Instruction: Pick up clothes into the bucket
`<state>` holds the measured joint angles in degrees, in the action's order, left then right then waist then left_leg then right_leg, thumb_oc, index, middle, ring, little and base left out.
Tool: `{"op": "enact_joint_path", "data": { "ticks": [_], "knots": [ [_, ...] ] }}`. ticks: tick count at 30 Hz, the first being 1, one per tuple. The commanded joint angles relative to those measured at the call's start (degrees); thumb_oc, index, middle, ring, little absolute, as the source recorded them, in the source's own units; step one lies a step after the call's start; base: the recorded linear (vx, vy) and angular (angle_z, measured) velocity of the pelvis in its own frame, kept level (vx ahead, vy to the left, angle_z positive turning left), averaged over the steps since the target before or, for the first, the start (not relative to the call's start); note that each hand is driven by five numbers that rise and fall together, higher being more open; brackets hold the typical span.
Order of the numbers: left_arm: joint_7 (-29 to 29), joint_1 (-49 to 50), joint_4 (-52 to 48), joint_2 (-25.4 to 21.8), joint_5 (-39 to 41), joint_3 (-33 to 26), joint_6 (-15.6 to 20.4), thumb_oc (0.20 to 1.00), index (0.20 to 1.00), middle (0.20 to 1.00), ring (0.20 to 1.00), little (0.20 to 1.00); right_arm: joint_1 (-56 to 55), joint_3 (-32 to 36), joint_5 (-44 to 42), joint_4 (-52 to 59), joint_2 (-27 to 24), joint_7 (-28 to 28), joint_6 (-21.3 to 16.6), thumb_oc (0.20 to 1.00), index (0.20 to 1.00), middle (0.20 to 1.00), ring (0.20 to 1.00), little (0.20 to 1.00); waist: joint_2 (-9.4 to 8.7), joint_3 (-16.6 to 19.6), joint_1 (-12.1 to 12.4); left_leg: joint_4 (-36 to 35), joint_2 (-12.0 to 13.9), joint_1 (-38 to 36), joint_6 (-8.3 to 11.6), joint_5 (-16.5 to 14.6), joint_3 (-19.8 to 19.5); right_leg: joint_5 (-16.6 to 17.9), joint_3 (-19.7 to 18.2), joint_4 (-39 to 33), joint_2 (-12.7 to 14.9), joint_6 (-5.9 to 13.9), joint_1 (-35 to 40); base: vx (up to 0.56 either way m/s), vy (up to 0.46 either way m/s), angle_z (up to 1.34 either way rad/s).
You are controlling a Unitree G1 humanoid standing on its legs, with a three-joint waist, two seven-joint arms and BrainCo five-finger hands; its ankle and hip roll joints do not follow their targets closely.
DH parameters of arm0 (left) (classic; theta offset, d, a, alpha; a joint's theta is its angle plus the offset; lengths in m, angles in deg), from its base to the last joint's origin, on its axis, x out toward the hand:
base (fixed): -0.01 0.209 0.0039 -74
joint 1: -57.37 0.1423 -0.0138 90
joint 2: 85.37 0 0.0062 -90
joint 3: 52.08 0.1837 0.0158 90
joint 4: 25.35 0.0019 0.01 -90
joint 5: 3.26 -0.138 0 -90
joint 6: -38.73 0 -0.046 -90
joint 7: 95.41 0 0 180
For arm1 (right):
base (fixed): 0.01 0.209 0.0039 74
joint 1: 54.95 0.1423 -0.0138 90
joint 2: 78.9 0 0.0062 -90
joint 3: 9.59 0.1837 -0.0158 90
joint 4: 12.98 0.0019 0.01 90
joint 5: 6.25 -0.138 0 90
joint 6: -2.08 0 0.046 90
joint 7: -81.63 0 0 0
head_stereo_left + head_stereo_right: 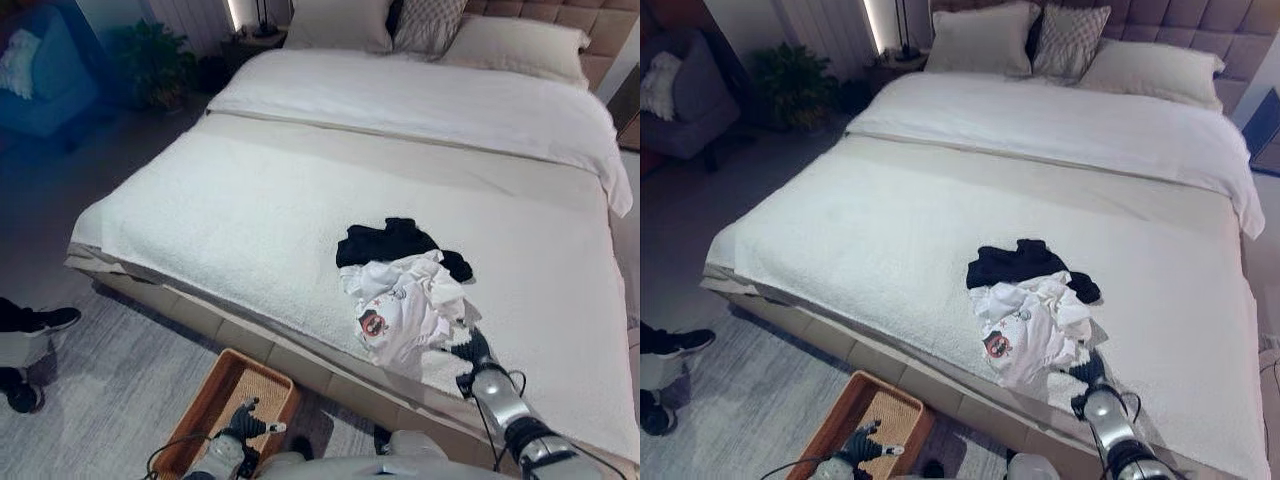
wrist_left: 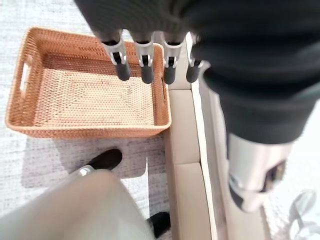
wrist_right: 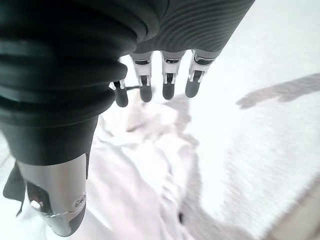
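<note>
Clothes pile on the bed (image 1: 250, 200), toward its foot edge, near the side the right arm comes in from. Two pieces, touching: white garment (image 1: 405, 305) with a small printed patch, and black garment (image 1: 395, 243) lying just behind it, farther up the bed toward the pillows (image 1: 340, 22). The pile's long axis runs roughly from the foot edge toward the pillows, white end nearest the robot.

Right hand (image 1: 475, 350) sits at the near corner of the white garment, just beside it, over the blanket. In the right wrist view its fingers (image 3: 168, 87) are straight and spread, holding nothing; white cloth lies directly past the fingertips and under the thumb. Contact with the cloth cannot be confirmed.

Left hand (image 2: 145, 60) hangs low off the bed, above the wicker basket (image 2: 92, 85) on the floor against the foot edge. Fingers straight, empty. Basket empty, nothing yet collected.

A person's dark shoes (image 1: 30, 325) stand on the floor well apart from the basket.

Judgement: the right hand is plainly the nearer one; the white garment lies mostly to the left of its fingers, along the foot edge. Next move calls for reaching slightly left, closing on the bunched cloth, then carrying it back over the foot edge to the basket. Risk: the black piece dragging along or dropping.
</note>
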<state>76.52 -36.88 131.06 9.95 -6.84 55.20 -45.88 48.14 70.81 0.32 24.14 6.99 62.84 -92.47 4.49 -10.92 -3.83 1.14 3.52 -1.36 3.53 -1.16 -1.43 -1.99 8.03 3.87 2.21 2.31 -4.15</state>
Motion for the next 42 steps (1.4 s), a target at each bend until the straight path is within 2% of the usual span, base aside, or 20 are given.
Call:
{"op": "enact_joint_path", "data": {
  "ticks": [1,2,3,7,10,13,17,18,20,21,23,27,29,30,31,32,37,42],
  "knots": [
    [-2.9,-3.6,-0.1,-0.3,2.6,0.6,0.2,1.000,1.000,1.000,1.000,1.000,5.7,-0.7,-2.3,0.2,0.2,-4.3,-1.1,1.000,1.000,1.000,1.000,1.000,-4.91,-1.4,0.0,2.5,-3.5,4.8,0.15,-0.6,-0.6,0.4,1.9,-2.0,5.5,4.92,2.9,-0.04,-0.003,0.04],
    [-2.6,0.5,-6.8,-1.4,3.0,1.1,1.4,1.000,1.000,1.000,1.000,1.000,5.8,0.1,-2.5,1.0,-0.9,-5.1,-1.1,1.000,1.000,1.000,1.000,1.000,-4.49,-2.4,0.7,2.9,-3.8,5.9,0.08,-0.4,-1.0,0.5,2.2,-1.7,5.8,4.95,2.1,-0.04,0.000,0.05],
    [-2.5,0.8,-7.2,-1.5,3.0,1.2,1.3,1.000,1.000,1.000,1.000,1.000,5.7,0.1,-2.5,1.0,-0.9,-5.1,-1.1,1.000,1.000,1.000,1.000,1.000,-4.50,-2.3,0.7,3.0,-3.8,6.0,0.07,-0.4,-1.0,0.5,2.2,-1.6,5.8,4.95,2.0,-0.04,0.010,-0.01],
    [-4.7,0.8,-3.3,0.1,2.6,3.6,1.2,1.000,1.000,1.000,1.000,1.000,12.6,-1.7,-3.1,-3.0,-1.1,-8.8,-1.2,1.000,1.000,1.000,1.000,1.000,-3.56,-5.7,1.9,3.7,-4.3,9.9,-0.06,0.4,-2.0,0.4,2.2,0.7,5.9,4.70,-2.6,-0.04,0.011,0.07],
    [-5.8,0.4,-3.9,0.3,3.1,4.4,1.5,1.000,1.000,1.000,1.000,1.000,15.1,-2.7,-3.2,-5.2,-1.4,-9.7,-0.9,1.000,1.000,1.000,1.000,1.000,-3.20,-6.7,2.4,3.9,-4.4,11.4,-0.10,0.8,-2.3,0.6,2.2,0.8,6.0,4.57,-3.9,0.00,0.007,0.04],
    [-7.2,0.2,-6.2,0.3,5.2,6.4,2.1,1.000,1.000,1.000,1.000,1.000,21.2,-5.2,-3.1,-9.5,-2.5,-10.9,-0.1,1.000,1.000,1.000,1.000,1.000,-2.23,-9.6,3.2,3.5,-4.2,14.0,-0.04,2.0,-3.0,1.0,2.1,1.3,6.2,4.58,-7.0,-0.01,0.029,0.08],
    [-7.6,-0.8,-7.5,0.5,6.1,8.1,2.1,1.000,1.000,1.000,1.000,1.000,25.9,-6.9,-3.6,-12.5,-3.5,-11.4,0.2,1.000,1.000,1.000,1.000,1.000,-1.80,-11.8,3.5,4.5,-4.2,17.0,-0.07,2.1,-3.3,0.6,1.7,2.8,6.5,4.50,-9.8,-0.02,0.018,0.03],
    [-8.1,-1.6,-8.8,0.3,6.5,8.9,2.1,1.000,1.000,1.000,1.000,1.000,28.4,-7.8,-3.6,-12.9,-4.2,-11.7,0.4,1.000,1.000,1.000,1.000,1.000,-1.71,-13.8,3.5,6.2,-4.7,19.0,-0.27,1.9,-3.4,0.5,1.0,4.7,6.6,4.31,-11.9,-0.05,0.029,0.02],
    [-8.3,-2.0,-9.3,0.3,6.8,9.3,2.2,1.000,1.000,1.000,1.000,1.000,29.7,-8.3,-3.6,-13.6,-4.6,-11.8,0.5,1.000,1.000,1.000,1.000,1.000,-1.54,-14.6,3.5,7.2,-5.0,20.2,-0.43,1.7,-3.5,0.1,0.8,5.9,6.8,4.20,-13.2,-0.05,0.039,0.02],
    [-9.1,-2.8,-10.6,0.3,7.9,10.1,2.5,1.000,1.000,1.000,1.000,1.000,32.6,-9.0,-3.5,-13.7,-5.3,-12.2,0.8,1.000,1.000,1.000,1.000,1.000,-1.14,-16.9,3.4,8.7,-5.5,22.4,-0.79,1.7,-3.7,-0.6,0.4,8.9,7.1,3.86,-15.9,-0.05,0.050,0.03],
    [-9.6,-4.3,-11.5,0.5,8.6,10.6,2.6,1.000,1.000,1.000,1.000,1.000,35.0,-9.6,-3.6,-14.0,-6.2,-12.6,1.0,1.000,1.000,1.000,1.000,1.000,-0.67,-18.6,3.4,10.0,-5.9,24.6,-1.10,1.7,-4.1,-1.6,0.3,12.2,7.8,3.50,-18.7,-0.05,0.038,0.04],
    [-10.6,-6.3,-14.4,0.0,10.4,11.5,3.5,1.000,1.000,1.000,1.000,1.000,38.4,-10.6,-3.9,-14.4,-7.9,-12.8,0.8,1.000,1.000,1.000,1.000,1.000,-0.33,-18.9,3.5,14.6,-7.2,30.4,-1.53,0.5,-4.8,-3.5,0.1,17.9,9.5,3.09,-24.4,-0.02,0.003,0.12],
    [-10.8,-6.4,-15.6,-0.2,11.0,11.5,3.6,1.000,1.000,1.000,1.000,1.000,39.0,-10.9,-3.7,-14.3,-8.3,-12.8,0.8,0.809,0.809,0.809,0.809,0.809,-0.27,-18.9,3.6,15.9,-7.5,31.7,-1.69,0.0,-4.7,-3.8,0.1,19.1,9.8,3.02,-25.7,0.00,0.004,0.30],
    [-11.4,-6.6,-16.5,-0.4,11.9,11.6,4.0,1.000,1.000,1.000,1.000,1.000,39.9,-11.1,-3.7,-14.4,-8.5,-13.1,0.8,0.492,0.492,0.492,0.492,0.492,-0.35,-18.9,3.7,17.9,-7.7,33.4,-1.91,-0.8,-4.6,-4.2,-0.2,20.4,10.2,2.99,-27.1,0.00,0.005,0.17],
    [-11.7,-6.7,-16.9,-0.4,12.4,11.8,4.2,1.000,1.000,1.000,1.000,1.000,40.6,-11.3,-3.7,-14.5,-8.5,-13.5,0.8,0.313,0.313,0.313,0.313,0.313,-0.36,-18.9,3.8,19.1,-7.9,34.3,-2.03,-1.3,-4.5,-4.3,-0.4,21.2,10.3,2.99,-27.9,0.00,0.005,0.13],
    [-11.9,-7.0,-17.4,-0.6,12.7,11.8,4.2,1.000,1.000,1.000,1.000,1.000,41.2,-11.4,-4.0,-14.3,-8.6,-13.9,0.7,0.200,0.200,0.200,0.200,0.200,-0.47,-18.9,3.8,20.0,-7.9,35.1,-2.12,-1.6,-4.4,-4.4,-0.6,21.9,10.4,3.03,-28.8,0.00,0.005,0.04],
    [-12.3,-7.9,-16.0,-0.4,11.8,12.1,3.9,1.000,1.000,1.000,1.000,1.000,41.9,-11.4,-4.0,-11.4,-7.9,-15.4,-0.3,0.200,0.200,0.200,0.200,0.200,-1.23,-18.9,3.6,20.8,-7.8,35.5,-2.05,-1.9,-4.9,-4.6,-1.0,22.4,10.2,3.08,-29.1,0.00,0.000,0.00],
    [-12.1,-7.6,-15.6,-0.7,11.1,11.3,3.9,1.000,1.000,1.000,1.000,1.000,42.4,-10.4,-4.7,-4.8,-9.8,-16.6,-1.3,0.200,0.200,0.200,0.200,0.200,-1.82,-18.9,3.3,19.5,-7.5,32.6,-1.52,-1.8,-5.0,-4.7,-0.5,21.6,10.3,3.24,-26.6,-0.01,-0.002,0.01]
  ]
}}
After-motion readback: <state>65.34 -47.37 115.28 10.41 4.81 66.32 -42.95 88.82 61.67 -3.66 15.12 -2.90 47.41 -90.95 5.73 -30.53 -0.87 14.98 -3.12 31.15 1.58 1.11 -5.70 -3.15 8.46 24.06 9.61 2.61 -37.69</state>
